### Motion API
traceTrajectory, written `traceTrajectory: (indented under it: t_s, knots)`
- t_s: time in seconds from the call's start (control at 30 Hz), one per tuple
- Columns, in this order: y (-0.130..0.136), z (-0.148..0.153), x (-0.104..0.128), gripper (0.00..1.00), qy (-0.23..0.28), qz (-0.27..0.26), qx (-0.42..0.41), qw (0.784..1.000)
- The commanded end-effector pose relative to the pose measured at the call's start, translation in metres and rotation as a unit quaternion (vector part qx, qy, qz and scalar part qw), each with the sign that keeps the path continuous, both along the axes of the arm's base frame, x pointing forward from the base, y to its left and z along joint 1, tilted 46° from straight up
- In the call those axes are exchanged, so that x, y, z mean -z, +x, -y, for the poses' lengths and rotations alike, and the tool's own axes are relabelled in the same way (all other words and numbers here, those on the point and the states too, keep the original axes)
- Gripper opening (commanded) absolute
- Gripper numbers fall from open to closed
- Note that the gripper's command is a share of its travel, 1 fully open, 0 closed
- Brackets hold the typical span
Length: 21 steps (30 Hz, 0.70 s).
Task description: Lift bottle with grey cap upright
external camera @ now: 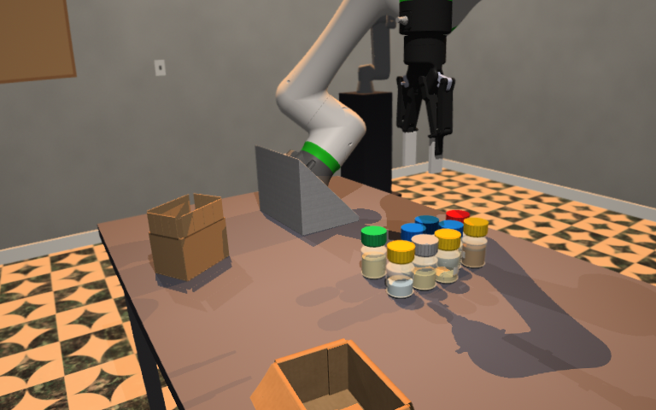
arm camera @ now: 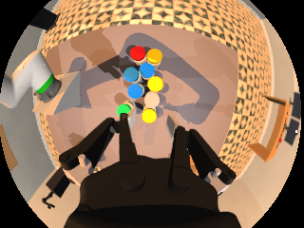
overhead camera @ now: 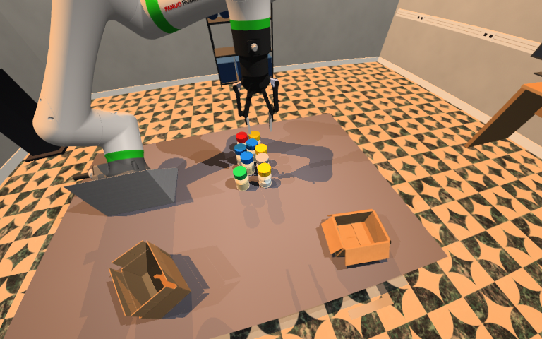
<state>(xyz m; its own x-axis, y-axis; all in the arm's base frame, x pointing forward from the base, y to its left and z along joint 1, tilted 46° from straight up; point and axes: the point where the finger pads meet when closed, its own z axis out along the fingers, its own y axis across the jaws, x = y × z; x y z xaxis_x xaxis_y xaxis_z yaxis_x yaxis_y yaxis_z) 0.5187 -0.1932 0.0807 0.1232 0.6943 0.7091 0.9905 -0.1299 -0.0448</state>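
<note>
The bottle with the grey cap (overhead camera: 261,158) stands upright on the brown table inside a tight cluster of bottles. In the exterior view it (external camera: 424,260) is in the front row, between two yellow-capped bottles (external camera: 400,268) (external camera: 447,254). In the wrist view its pale cap (arm camera: 152,99) lies just ahead of the fingers. My gripper (overhead camera: 259,123) hangs well above the far end of the cluster, pointing down, partly open and empty. It also shows in the exterior view (external camera: 425,140) and the wrist view (arm camera: 148,125).
Around the grey-capped bottle stand a green-capped bottle (overhead camera: 239,177), a red-capped one (overhead camera: 241,137), and several blue- and yellow-capped ones. Two open cardboard boxes (overhead camera: 357,236) (overhead camera: 147,280) sit near the table's front. The grey wedge base (overhead camera: 128,191) is at the left.
</note>
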Motion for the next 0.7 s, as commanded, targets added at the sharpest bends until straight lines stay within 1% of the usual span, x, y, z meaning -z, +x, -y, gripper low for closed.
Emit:
traceTrajectory:
  t_s: [0.0,0.17,0.5,0.67]
  knots:
    - [0.000,0.009,0.005,0.51,0.004,0.025,-0.027,0.999]
    - [0.000,0.009,0.005,0.51,0.004,0.025,-0.027,0.999]
    - [0.007,-0.079,0.087,0.51,0.006,0.023,-0.025,0.999]
    - [0.007,-0.079,0.087,0.51,0.006,0.023,-0.025,0.999]
